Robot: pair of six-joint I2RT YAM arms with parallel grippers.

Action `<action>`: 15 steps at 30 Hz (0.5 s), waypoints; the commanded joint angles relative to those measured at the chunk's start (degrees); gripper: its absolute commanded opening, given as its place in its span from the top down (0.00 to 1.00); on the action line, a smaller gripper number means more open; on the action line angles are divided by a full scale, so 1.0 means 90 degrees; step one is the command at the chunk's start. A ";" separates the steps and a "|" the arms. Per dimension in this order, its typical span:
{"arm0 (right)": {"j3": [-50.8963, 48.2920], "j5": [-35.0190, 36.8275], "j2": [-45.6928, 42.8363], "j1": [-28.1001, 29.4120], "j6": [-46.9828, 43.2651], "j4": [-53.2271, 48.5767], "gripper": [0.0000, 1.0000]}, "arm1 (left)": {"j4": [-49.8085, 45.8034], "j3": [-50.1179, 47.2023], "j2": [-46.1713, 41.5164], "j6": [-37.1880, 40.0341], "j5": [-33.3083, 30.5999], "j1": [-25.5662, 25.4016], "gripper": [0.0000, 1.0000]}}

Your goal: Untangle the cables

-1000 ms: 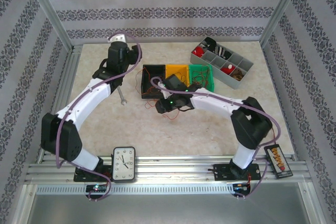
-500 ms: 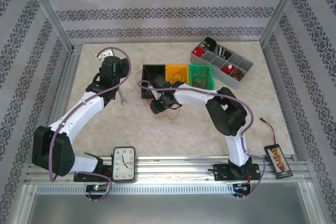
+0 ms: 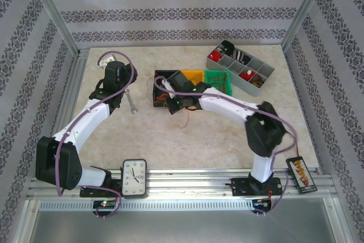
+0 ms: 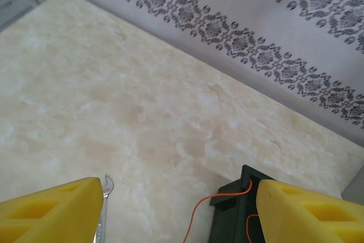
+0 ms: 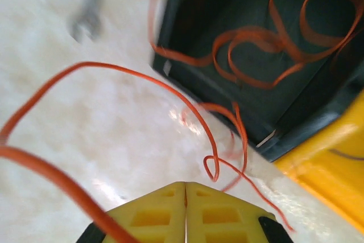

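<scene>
Thin orange cables (image 5: 267, 38) lie looped inside the black bin (image 5: 227, 4), and one curls out over its corner onto the table (image 5: 213, 166). My right gripper (image 5: 185, 185) is shut just in front of that curl, pads pressed together; an orange cable shows in the seam. From above, the right gripper (image 3: 174, 104) sits at the black bin's (image 3: 161, 76) near edge, with a thin red strand (image 3: 182, 120) trailing below it. My left gripper (image 4: 179, 197) is open over bare table, empty, and an orange cable (image 4: 199, 214) leaves the bin corner (image 4: 236, 209) beside it.
Yellow (image 3: 191, 74) and green (image 3: 218, 76) bins adjoin the black one. A grey compartment tray (image 3: 267, 72) stands at the back right. A small wrench (image 3: 132, 105) lies near the left gripper (image 3: 112, 73). A clock (image 3: 134, 178) and a charger (image 3: 300, 173) sit at the near rail.
My right gripper has moved back toward the black bin and shut. The left arm has swung left and toward the near rail, away from the bins, still open.
</scene>
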 commanded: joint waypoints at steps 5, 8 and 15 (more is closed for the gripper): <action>0.1378 -0.0416 -0.0609 -0.0364 0.0426 0.0156 1.00 | 0.0001 -0.0598 0.0118 -0.0909 0.0614 0.0277 0.29; 0.2018 -0.0643 -0.0290 -0.0515 0.0469 0.0205 1.00 | 0.0115 -0.0788 0.0138 -0.1032 0.0808 0.0295 0.30; 0.3046 -0.1094 0.0997 -0.0912 0.0651 0.0216 1.00 | 0.0384 -0.1186 0.0189 -0.1319 0.1170 0.0287 0.30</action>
